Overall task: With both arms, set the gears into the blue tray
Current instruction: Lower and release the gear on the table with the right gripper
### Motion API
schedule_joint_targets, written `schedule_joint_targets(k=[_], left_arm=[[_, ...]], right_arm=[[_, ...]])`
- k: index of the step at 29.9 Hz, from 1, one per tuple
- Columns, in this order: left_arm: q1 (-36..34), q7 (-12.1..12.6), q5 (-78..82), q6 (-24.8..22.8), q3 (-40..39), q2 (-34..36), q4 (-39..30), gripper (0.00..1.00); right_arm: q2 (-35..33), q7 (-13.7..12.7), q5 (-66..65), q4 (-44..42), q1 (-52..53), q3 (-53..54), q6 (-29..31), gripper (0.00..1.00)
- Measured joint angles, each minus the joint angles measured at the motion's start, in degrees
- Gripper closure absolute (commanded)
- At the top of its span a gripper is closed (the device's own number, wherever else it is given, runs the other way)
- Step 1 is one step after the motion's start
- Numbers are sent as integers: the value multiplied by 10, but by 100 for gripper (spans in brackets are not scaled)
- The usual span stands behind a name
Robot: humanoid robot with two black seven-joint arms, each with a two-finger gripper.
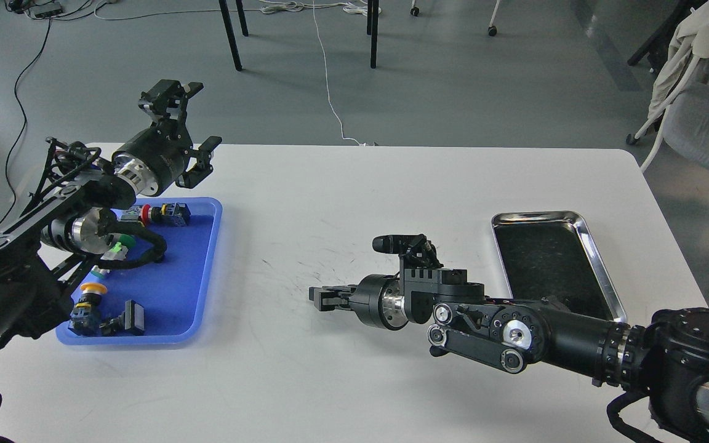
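Observation:
The blue tray (189, 264) lies at the table's left and holds the gears, which look like push-button switches and black connector blocks. No gears show anywhere else in the view. My left gripper (204, 117) hangs open and empty above the tray's far right corner, its fingers spread wide. My right gripper (314, 296) lies low over the middle of the table and points left toward the blue tray, well short of it. Its dark fingers look pressed together, and nothing can be seen between them.
A shiny steel tray (536, 215) sits at the right, partly behind my right forearm; its bed shows only a dark reflection. The white table (342, 203) is scuffed in the middle. Chair legs and cables stand on the floor beyond the far edge.

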Motion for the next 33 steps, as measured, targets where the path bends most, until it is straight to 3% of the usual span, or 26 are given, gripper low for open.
schedule_joint_targets(k=[11, 25, 33], left_arm=[[0, 0, 0, 0, 0, -2, 0, 2], [1, 0, 0, 0, 0, -1, 0, 2], [1, 0, 0, 0, 0, -2, 0, 2]], right_arm=[[-2, 10, 19, 14, -9, 1, -18, 96], [-1, 10, 30, 41, -8, 1, -32, 70], [-1, 10, 31, 41, -5, 1, -40, 61]])
